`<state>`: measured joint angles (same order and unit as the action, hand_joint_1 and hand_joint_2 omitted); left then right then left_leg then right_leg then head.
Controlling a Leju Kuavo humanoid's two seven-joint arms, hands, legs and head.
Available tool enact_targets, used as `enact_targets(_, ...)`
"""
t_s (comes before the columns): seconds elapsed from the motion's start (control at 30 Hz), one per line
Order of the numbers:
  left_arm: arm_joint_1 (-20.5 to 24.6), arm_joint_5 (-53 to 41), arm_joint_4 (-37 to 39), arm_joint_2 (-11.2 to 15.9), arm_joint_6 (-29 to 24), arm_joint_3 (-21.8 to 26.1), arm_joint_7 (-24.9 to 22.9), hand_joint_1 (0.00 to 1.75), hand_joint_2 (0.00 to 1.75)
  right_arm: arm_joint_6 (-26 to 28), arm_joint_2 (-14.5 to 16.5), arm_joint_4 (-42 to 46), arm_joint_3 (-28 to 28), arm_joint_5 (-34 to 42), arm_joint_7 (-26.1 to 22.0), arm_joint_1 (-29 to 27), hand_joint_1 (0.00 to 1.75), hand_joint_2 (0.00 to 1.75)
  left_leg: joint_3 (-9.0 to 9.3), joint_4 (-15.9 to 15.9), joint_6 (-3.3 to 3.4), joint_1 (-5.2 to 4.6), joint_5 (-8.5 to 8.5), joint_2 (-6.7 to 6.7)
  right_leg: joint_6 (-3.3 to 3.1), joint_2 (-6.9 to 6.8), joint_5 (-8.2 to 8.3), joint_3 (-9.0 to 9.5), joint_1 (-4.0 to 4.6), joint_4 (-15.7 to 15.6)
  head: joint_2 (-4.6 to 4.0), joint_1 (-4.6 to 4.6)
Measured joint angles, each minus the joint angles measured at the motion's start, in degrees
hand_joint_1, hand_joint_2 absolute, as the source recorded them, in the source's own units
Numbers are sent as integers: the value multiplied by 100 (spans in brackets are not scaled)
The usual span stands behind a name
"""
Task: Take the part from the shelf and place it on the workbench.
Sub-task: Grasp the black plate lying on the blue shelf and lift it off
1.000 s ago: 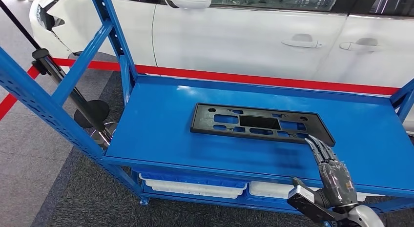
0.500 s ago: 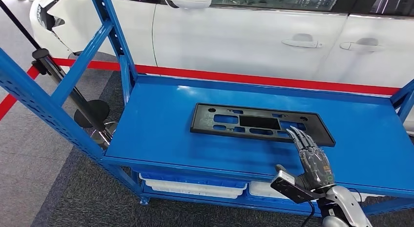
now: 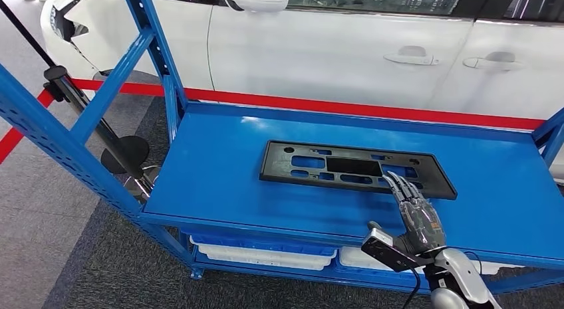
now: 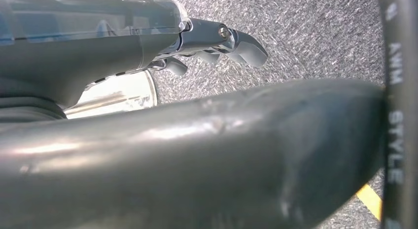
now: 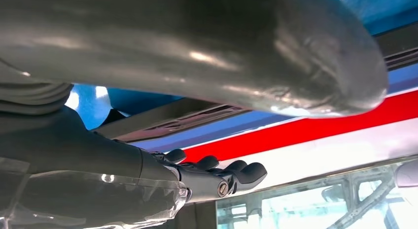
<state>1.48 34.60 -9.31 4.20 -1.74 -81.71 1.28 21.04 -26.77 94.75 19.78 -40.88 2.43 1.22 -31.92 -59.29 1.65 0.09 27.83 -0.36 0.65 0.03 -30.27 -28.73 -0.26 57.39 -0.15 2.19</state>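
The part (image 3: 332,166) is a flat black rectangular plate with several cut-outs, lying in the middle of the blue shelf (image 3: 219,163). My right hand (image 3: 416,212) reaches in over the shelf's front edge with its fingers stretched out. Its fingertips (image 3: 396,181) are at the part's near edge, right of centre, and it holds nothing. In the right wrist view the fingers (image 5: 217,172) lie straight, with the part's dark edge (image 5: 162,118) just beyond. My left hand (image 4: 217,39) hangs over grey carpet, fingers apart and holding nothing.
A white car (image 3: 346,50) stands behind the shelf, with a red barrier belt (image 3: 346,108) in front of it. Blue uprights (image 3: 53,136) frame the shelf's left side and a corner post (image 3: 552,133) the right. White trays (image 3: 266,256) sit on the lower level. A black stand (image 3: 126,153) is at the left.
My right hand has moved left and forward, from the part's near right corner to its near edge. The part has not moved.
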Motion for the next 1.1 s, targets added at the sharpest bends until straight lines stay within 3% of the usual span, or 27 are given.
enact_targets(0.9, 4, 153, 0, 93, 174, -5, 174, 0, 0, -249, 51, -1226, 282, 308, -102, 1137, 0, 0, -4, -1, 3, 0, -4, -2, 0, -1, 0, -3, 0, 2, 0, 0)
enact_targets(1.03, 4, 167, 0, 104, 176, -5, 201, 0, 0, -298, 27, -1393, 282, 385, -73, 1226, 0, 175, -5, -1, 3, 0, -4, -2, 0, -1, 0, -4, 0, 2, 0, 0)
enact_targets(1.1, 5, 183, 0, 109, 177, -5, 202, 0, 0, -345, 20, -1531, 282, 428, -56, 1304, 0, 175, -5, -1, 3, 0, -4, -2, 0, -1, 0, -4, 0, 2, 0, 0)
